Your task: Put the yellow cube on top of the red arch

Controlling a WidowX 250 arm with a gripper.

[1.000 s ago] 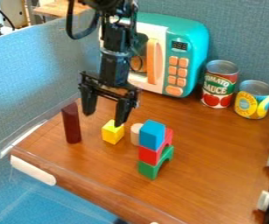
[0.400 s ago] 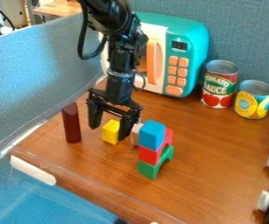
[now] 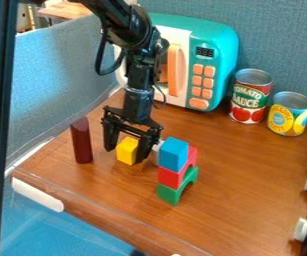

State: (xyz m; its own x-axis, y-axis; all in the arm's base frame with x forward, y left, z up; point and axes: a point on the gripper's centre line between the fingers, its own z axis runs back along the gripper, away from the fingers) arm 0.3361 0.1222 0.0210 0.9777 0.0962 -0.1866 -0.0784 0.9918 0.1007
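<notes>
My black gripper point(image 3: 124, 154) hangs low over the wooden tabletop point(image 3: 242, 175), its two fingers set wide, one on each side of a yellow cube point(image 3: 126, 150). The cube sits on the wood between my fingertips, its right edge, as the camera sees it, partly behind one finger; whether either finger touches it, I cannot tell.

Just beside my hand, toward camera right, rises a stack of three: a green arch point(image 3: 171, 195) at the bottom, the red arch point(image 3: 170, 177) in the middle and a blue block point(image 3: 173, 154) on top. Between that stack and my nearer finger stands a pale cylinder point(image 3: 155, 157), partly hidden.

On my hand's other side, toward camera left and near my other finger, a dark red post point(image 3: 81, 141) stands upright. Behind my hand is a teal toy microwave point(image 3: 220, 50) with an orange handle point(image 3: 174, 70). Well apart from me, beyond the stack toward camera right, two cans stand side by side: a tomato sauce can point(image 3: 250, 97) and a shorter yellow-labeled can point(image 3: 290, 115).
</notes>
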